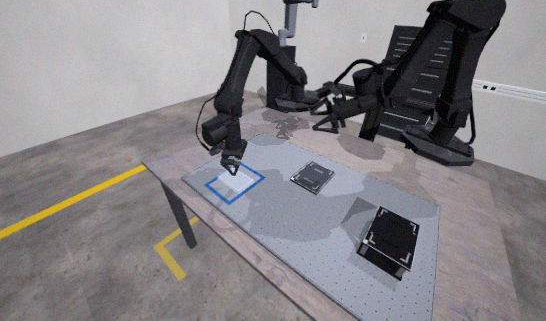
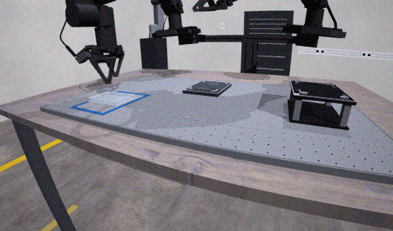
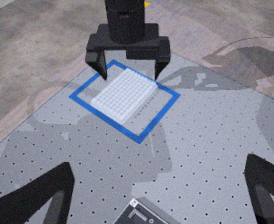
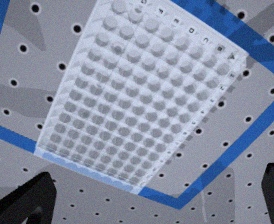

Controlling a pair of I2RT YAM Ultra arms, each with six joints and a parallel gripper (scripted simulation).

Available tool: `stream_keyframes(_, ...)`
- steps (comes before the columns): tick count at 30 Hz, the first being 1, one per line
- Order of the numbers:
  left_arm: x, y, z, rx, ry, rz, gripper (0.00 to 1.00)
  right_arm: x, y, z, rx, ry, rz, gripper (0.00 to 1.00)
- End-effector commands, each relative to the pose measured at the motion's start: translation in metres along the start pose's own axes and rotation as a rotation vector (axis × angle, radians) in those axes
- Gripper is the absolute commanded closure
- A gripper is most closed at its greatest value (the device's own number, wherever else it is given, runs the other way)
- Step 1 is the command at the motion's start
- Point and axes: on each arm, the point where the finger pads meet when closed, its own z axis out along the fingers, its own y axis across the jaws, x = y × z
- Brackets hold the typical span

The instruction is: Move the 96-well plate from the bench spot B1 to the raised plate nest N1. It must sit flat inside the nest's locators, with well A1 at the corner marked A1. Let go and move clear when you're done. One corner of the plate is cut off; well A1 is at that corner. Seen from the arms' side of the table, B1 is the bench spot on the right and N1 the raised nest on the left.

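The white 96-well plate [image 1: 236, 182] [image 2: 111, 99] [image 3: 123, 95] [image 4: 133, 100] lies flat inside the blue outline [image 1: 250, 188] [image 2: 131, 100] [image 3: 160, 116] [image 4: 215, 172], its edges parallel to it. In the right wrist view, row letters run along its upper right edge, with A at the right corner, which looks cut. My right gripper [image 1: 233, 171] [image 2: 111, 79] [image 4: 156, 179] is open and empty, close above the plate. My left gripper [image 1: 316, 120] [image 3: 156, 168] is open and empty, raised well away from it. The raised black nest [image 1: 392, 236] [image 2: 322, 91] holds no plate and has pale corner locators.
A low black nest [image 1: 313, 178] [image 2: 206, 88] [image 3: 138, 216] with pale corner locators lies between the blue outline and the raised nest. All stand on the grey perforated board [image 1: 320, 239] [image 2: 230, 132] [image 3: 198, 130]. The raised nest stands on pale posts.
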Motion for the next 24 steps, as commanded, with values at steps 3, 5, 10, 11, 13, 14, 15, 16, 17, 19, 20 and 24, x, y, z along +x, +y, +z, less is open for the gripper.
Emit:
stream_keyframes(3,-0.0185,-0.0039,-0.0031,0.014,-0.050,0.010,0.00,-0.0112,0.0216,-0.0079,-0.060,-0.025,0.325,0.00)
stream_keyframes(5,-0.0185,-0.0039,-0.0031,0.014,-0.050,0.010,0.00,-0.0112,0.0220,-0.0068,-0.062,-0.022,0.404,0.00)
stream_keyframes(10,-0.0185,-0.0039,-0.0031,0.014,-0.050,0.010,0.00,-0.0118,0.0230,-0.0081,-0.068,-0.018,0.512,0.00)
stream_keyframes(11,-0.0185,-0.0039,-0.0031,0.014,-0.050,0.010,0.00,-0.0112,0.0225,-0.0050,-0.066,-0.015,0.550,0.00)
stream_keyframes(13,-0.0185,-0.0039,-0.0031,0.014,-0.050,0.010,0.00,-0.0105,0.0216,-0.0034,-0.062,-0.012,0.590,0.00)
stream_keyframes(14,-0.0185,-0.0039,-0.0031,0.014,-0.050,0.010,0.00,-0.0098,0.0205,-0.0030,-0.057,-0.010,0.601,0.00)
stream_keyframes(15,-0.0185,-0.0039,-0.0031,0.014,-0.050,0.010,0.00,-0.0096,0.0202,-0.0026,-0.056,-0.009,0.612,0.00)
stream_keyframes(16,-0.0185,-0.0039,-0.0031,0.014,-0.050,0.010,0.00,-0.0095,0.0200,-0.0024,-0.055,-0.009,0.614,0.00)
stream_keyframes(17,-0.0185,-0.0039,-0.0031,0.014,-0.050,0.010,0.00,-0.0094,0.0199,-0.0023,-0.055,-0.009,0.605,0.00)
stream_keyframes(19,-0.0185,-0.0039,-0.0031,0.014,-0.050,0.010,0.00,-0.0093,0.0196,-0.0027,-0.053,-0.009,0.596,0.00)
stream_keyframes(20,-0.0185,-0.0039,-0.0031,0.014,-0.050,0.010,0.00,-0.0104,0.0209,-0.0057,-0.060,-0.011,0.596,0.00)
stream_keyframes(24,-0.0185,-0.0039,-0.0031,0.014,-0.050,0.010,0.00,-0.0106,0.0212,-0.0063,-0.061,-0.011,0.596,0.00)
